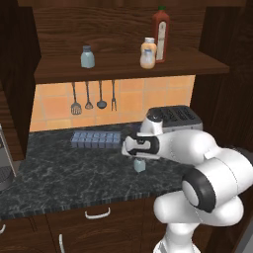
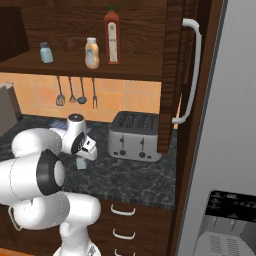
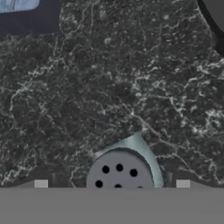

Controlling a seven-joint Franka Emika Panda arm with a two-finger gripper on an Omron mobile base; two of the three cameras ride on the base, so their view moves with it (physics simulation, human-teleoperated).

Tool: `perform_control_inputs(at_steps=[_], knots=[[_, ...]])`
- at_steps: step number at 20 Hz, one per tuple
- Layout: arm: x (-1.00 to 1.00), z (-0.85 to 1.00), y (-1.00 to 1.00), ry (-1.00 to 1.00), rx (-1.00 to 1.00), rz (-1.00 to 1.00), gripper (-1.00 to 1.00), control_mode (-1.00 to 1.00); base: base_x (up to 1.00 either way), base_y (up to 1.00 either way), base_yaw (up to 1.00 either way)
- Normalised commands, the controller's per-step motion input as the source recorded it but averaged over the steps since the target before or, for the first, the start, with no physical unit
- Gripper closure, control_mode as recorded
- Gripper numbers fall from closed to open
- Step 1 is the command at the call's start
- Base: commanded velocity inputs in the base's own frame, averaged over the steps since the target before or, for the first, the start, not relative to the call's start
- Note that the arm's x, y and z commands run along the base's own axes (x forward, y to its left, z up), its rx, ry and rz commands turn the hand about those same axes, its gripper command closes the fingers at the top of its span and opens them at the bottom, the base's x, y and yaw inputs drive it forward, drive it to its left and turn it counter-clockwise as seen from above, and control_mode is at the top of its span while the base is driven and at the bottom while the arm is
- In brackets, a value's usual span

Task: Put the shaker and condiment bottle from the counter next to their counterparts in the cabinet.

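Observation:
A pale blue shaker stands upright on the dark marbled counter. My gripper hangs straight over it, open. In the hand view the shaker's grey holed cap sits between my two fingertips, with a gap on each side. On the cabinet shelf stand a second shaker at the left, and the orange condiment bottle right beside the tall red bottle.
A silver toaster stands just right of my hand. A blue-grey tray lies behind the shaker. Utensils hang on the tiled wall. An open cabinet door and a fridge close off the right.

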Motion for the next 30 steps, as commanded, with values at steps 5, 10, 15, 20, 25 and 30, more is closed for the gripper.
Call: perform_control_inputs(at_steps=[5,10,15,20,25,30], knots=[[0.0,-0.15,0.06,0.0,0.0,0.0,1.0,-1.0,0.0,0.0,0.0],[0.0,-0.01,0.0,0.0,0.0,0.0,1.0,-1.0,0.0,0.0,0.0],[-0.04,0.69,0.0,-0.11,0.08,0.0,1.0,-1.0,0.0,0.0,0.0],[-0.04,1.0,0.0,-0.16,0.15,0.0,1.0,-1.0,0.0,0.0,0.0],[-0.06,0.57,0.07,-0.02,0.06,-0.03,1.0,-1.0,0.0,0.0,0.0],[0.0,1.0,0.06,0.01,0.01,0.0,1.0,-1.0,0.0,0.0,0.0]])
